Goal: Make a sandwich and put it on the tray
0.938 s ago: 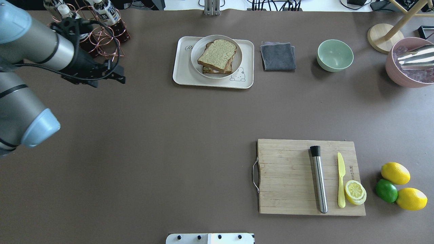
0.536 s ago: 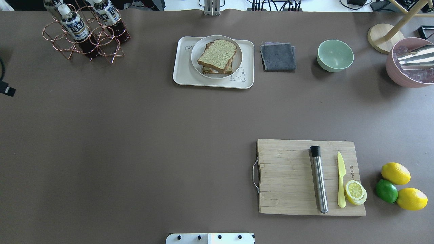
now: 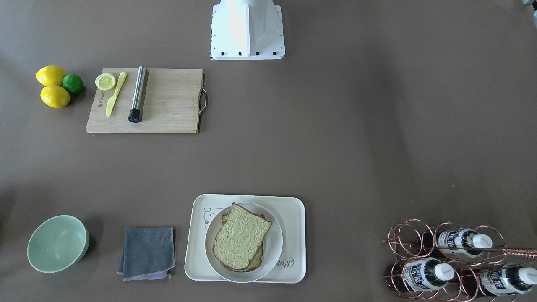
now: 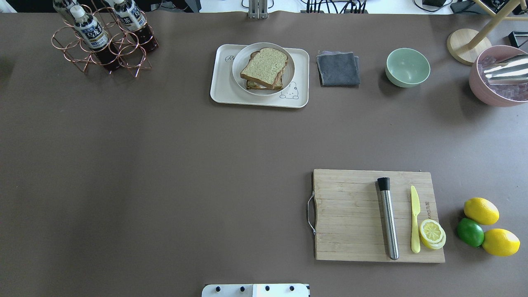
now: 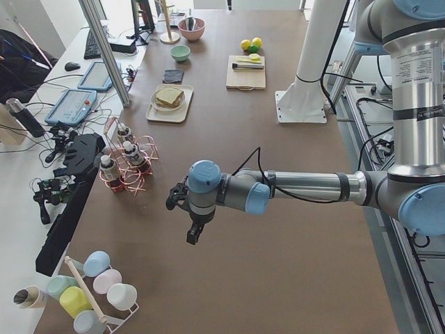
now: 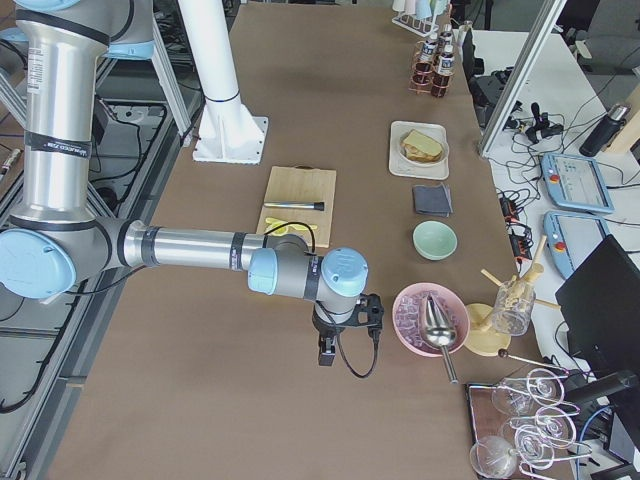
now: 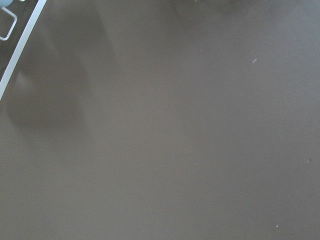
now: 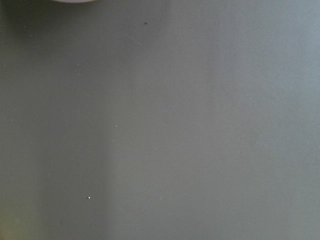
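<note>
Well apart from left pincer (image 5: pixel 192 236) and right pincer (image 6: pixel 324 354), sandwich (image 4: pixel 264 66) on plate (image 4: pixel 238 62) on tray (image 4: pixel 220 90), pincer spread unclear.

On my feed the brown desk (image 4: pixel 165 165) carries a wooden cutting board (image 4: pixel 350 214) with a metal handle. On it lie a steel cylinder (image 4: pixel 388 218) with a black cap, a yellow knife (image 4: pixel 415 218) and stacked lemon slices (image 4: pixel 432 233) touching the knife's handle. Just off the board I see two lemons (image 4: pixel 481 210) around a lime (image 4: pixel 470 232). Along the far edge sit a copper wire rack (image 4: pixel 123 57) of bottles (image 4: pixel 91 33), a folded grey cloth (image 4: pixel 338 69), a green bowl (image 4: pixel 407 67), and a pink bowl (image 4: pixel 486 93) holding ice and a steel scoop (image 4: pixel 505 70).
</note>
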Controlling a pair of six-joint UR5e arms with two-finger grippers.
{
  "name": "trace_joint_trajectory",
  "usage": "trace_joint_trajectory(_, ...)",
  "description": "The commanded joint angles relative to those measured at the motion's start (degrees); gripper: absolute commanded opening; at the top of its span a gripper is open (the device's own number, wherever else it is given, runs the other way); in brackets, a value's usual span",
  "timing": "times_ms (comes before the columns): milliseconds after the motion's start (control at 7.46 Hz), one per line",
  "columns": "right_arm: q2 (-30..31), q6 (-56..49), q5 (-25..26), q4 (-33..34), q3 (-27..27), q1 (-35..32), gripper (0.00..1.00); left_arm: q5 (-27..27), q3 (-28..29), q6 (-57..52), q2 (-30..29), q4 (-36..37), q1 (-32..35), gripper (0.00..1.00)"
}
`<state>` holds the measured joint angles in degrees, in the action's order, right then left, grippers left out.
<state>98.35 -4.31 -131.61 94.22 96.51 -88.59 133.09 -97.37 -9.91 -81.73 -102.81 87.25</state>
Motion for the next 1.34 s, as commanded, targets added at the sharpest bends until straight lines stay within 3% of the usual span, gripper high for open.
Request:
trace_joint_trajectory(0, 0.0, 0.0, -0.05, 0.0, 0.0, 0.0, 1.0, 4.16, 7.17, -2.75, 2.53, -0.28, 6.16, 0.98)
trace_joint_trajectory(268, 0.0, 0.0, -0.05, 0.0, 0.0, 0.0, 1.0, 7.7, 10.53, -2.57, 2.02, -0.46, 6.18, 0.98)
trace_joint_trajectory(670, 0.0, 0.0, -0.05, 0.0, 0.09, 0.0, 1.0, 6.75, 10.71, -2.74, 0.27, 1.03, 4.95, 0.98)
trace_joint_trajectory(938, 0.0, 0.0, -0.05, 0.0, 0.09, 0.0, 1.0, 4.74, 8.71, -2.92, -5.6, 12.14, 2.84, 0.98)
trace_joint_trajectory(1206, -0.09, 0.0, -0.05, 0.0, 0.09, 0.0, 1.0, -1.05, 1.86, -3.01, -7.03, 23.57, 3.1, 0.98)
